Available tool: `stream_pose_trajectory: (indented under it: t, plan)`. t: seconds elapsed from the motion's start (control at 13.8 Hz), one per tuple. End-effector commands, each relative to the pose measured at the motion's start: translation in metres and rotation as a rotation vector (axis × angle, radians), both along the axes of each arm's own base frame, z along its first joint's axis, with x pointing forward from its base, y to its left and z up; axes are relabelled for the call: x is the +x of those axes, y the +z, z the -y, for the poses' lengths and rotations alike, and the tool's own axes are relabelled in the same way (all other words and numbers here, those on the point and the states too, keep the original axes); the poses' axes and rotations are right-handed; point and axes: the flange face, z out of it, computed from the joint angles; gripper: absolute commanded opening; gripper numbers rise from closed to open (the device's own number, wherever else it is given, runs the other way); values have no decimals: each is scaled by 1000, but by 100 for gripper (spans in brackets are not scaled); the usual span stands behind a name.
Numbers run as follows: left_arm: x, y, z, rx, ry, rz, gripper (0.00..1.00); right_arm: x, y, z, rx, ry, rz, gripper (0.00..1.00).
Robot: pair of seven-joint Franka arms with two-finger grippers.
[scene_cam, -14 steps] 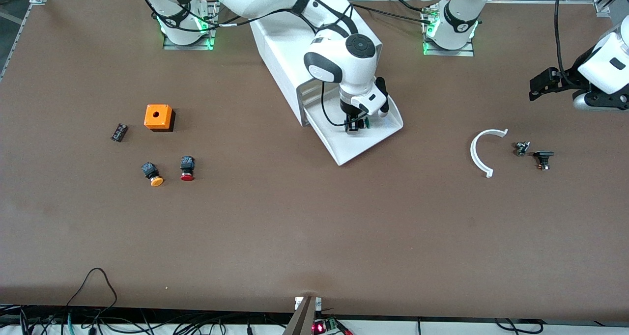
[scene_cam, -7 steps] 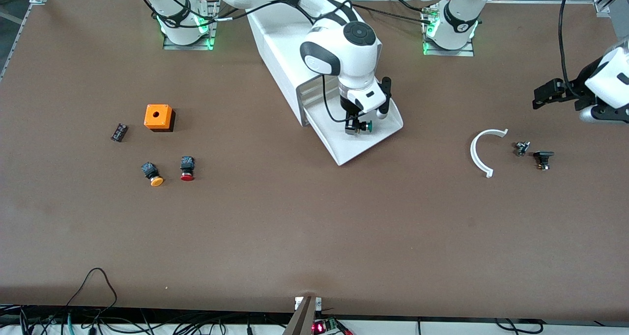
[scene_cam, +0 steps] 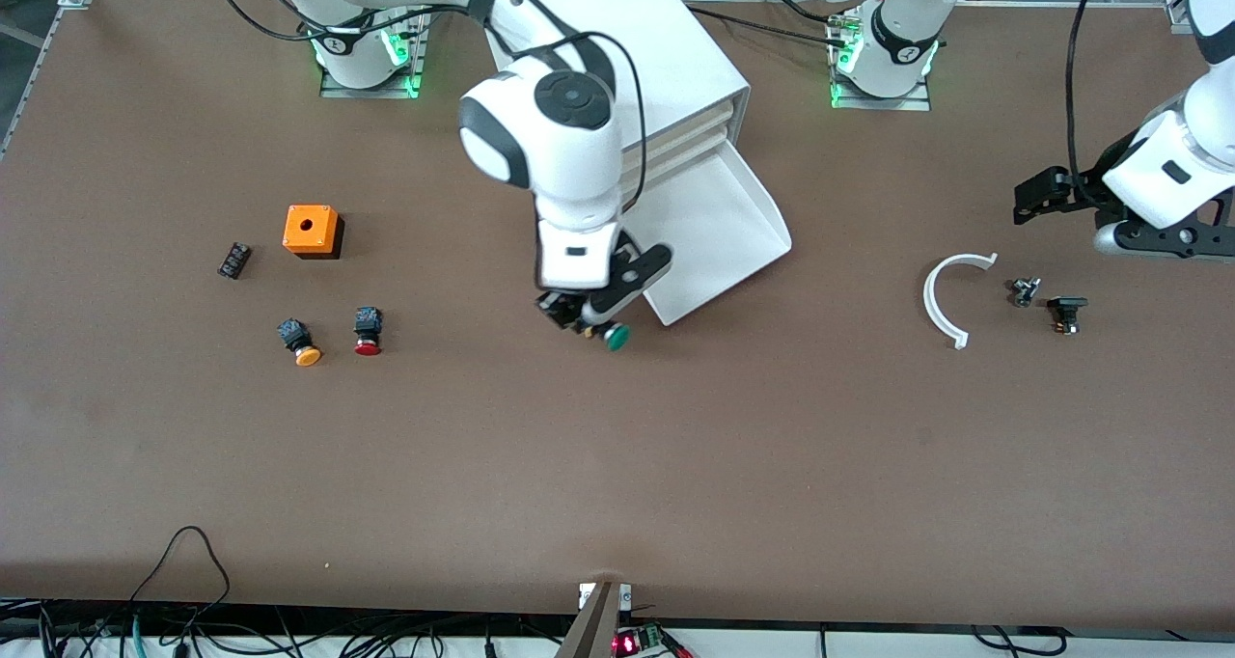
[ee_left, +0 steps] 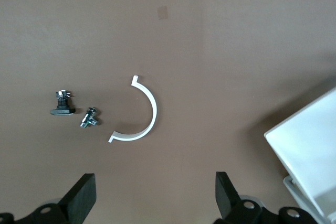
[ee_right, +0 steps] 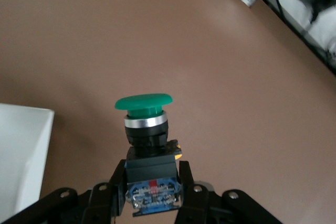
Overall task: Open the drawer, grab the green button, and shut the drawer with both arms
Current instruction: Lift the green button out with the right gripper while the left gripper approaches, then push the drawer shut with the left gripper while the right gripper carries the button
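The lowest drawer (scene_cam: pixel 719 216) of the white cabinet (scene_cam: pixel 637 31) stands pulled out, and its tray looks bare. My right gripper (scene_cam: pixel 579 316) hangs over the brown table just off the drawer's front corner, toward the right arm's end. It is shut on the black body of the green-capped button (scene_cam: pixel 614 336). In the right wrist view the button (ee_right: pixel 144 103) points away from the gripper (ee_right: pixel 151 176), with the fingers (ee_right: pixel 116 178) clamped on both sides of its body. My left gripper (scene_cam: pixel 1037 195) waits open in the air at the left arm's end; nothing is between the fingers of this gripper (ee_left: pixel 155 195).
An orange box (scene_cam: pixel 311 230), a small black part (scene_cam: pixel 233 260), an orange-capped button (scene_cam: pixel 301 342) and a red-capped button (scene_cam: pixel 367 332) lie toward the right arm's end. A white curved strip (scene_cam: pixel 950 296), a small metal part (scene_cam: pixel 1024 291) and a black part (scene_cam: pixel 1066 313) lie below the left gripper.
My right gripper has lifted the green button out of the drawer and carried it over the table toward the right arm's end. The left arm shifted slightly.
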Motion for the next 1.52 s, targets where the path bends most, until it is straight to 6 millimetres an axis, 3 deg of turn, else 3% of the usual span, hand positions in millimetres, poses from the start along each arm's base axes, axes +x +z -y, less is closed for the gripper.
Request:
stream_pose_trajectory:
  t: [0.0, 0.22, 0.36, 0.58, 0.72, 0.94, 1.23, 1.3, 1.37, 1.44]
  plan:
    - [31, -55, 0, -71, 110, -3, 100, 10, -15, 55, 32, -239, -79, 16]
    - [31, -129, 43, -67, 223, 32, 100, 25, -53, 137, 16, -449, -180, 16]
    - [38, -169, 65, -71, 311, 24, 100, 18, -80, 167, -12, -587, -222, 16]
    - [36, -234, 111, -102, 407, 90, 100, 1, -121, 193, -60, -712, -272, 16]
    - [25, -269, 139, -124, 466, 126, 100, -7, -145, 195, -48, -707, -276, 14]
    - [-6, -303, 200, -119, 526, 90, 100, -24, -187, 219, -18, -706, -275, 14]
    - [-59, -334, 252, -65, 544, 13, 100, -28, -203, 232, -4, -708, -272, 16]
    - [-61, -334, 254, -62, 572, 11, 100, -27, -205, 233, -3, -715, -273, 26]
    - [-70, -334, 265, -60, 582, -1, 100, -26, -204, 232, -1, -719, -272, 58]
    - [-78, -334, 273, -57, 588, -11, 100, -23, -201, 233, 3, -726, -269, 100]
